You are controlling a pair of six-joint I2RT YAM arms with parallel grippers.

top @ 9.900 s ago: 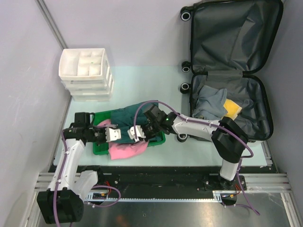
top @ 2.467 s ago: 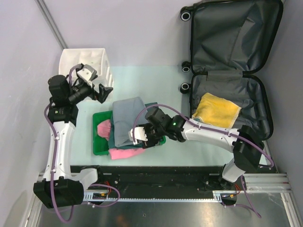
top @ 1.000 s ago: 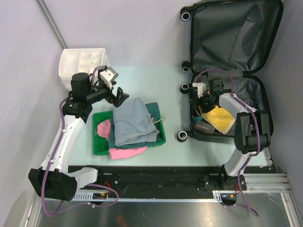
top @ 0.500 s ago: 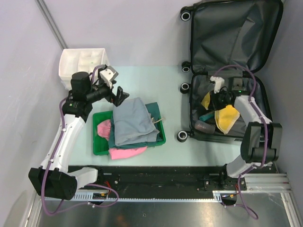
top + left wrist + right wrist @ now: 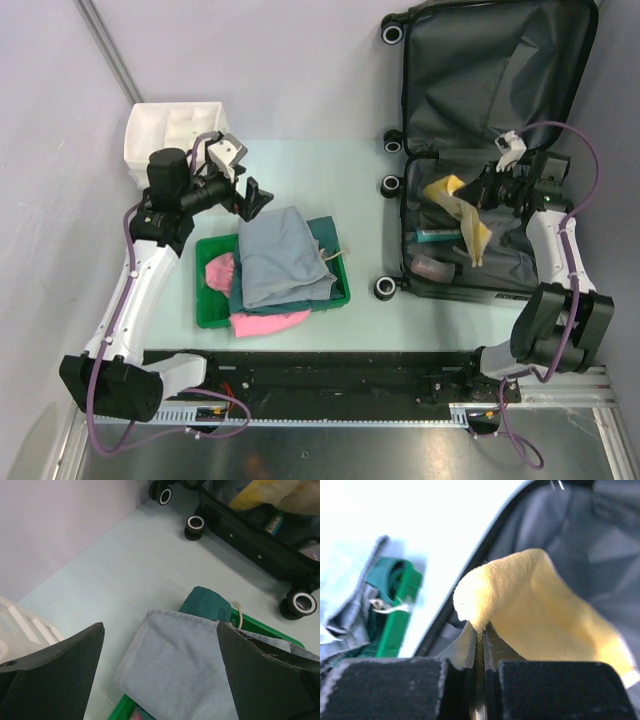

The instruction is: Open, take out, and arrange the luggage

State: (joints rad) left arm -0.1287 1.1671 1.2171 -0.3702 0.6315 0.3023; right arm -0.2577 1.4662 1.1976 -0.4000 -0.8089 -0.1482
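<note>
The luggage [image 5: 560, 60] lies open at the back right, its dark grey lining showing and its black wheels [image 5: 385, 288] facing left. My right gripper [image 5: 480, 192] hangs over the lower half, shut on a yellow cloth [image 5: 462, 210] that droops from its jaws. In the right wrist view the cloth [image 5: 540, 605] is pinched between the closed fingertips [image 5: 468, 645]. A teal item [image 5: 432, 236] and a pale pouch [image 5: 428, 266] lie in the lower half. My left gripper [image 5: 250, 198] is open above the grey cloth [image 5: 282, 255], its fingers [image 5: 50, 670] spread wide with nothing between them.
A green tray [image 5: 207, 312] holds folded grey, dark green and pink clothes. A white drawer box [image 5: 180, 130] stands at the back left. Grey walls close the left and back sides. The suitcase wheels [image 5: 194, 526] show in the left wrist view.
My right gripper closed on the yellow cloth and lifted it up and to the right inside the suitcase. The left arm has moved up and back.
</note>
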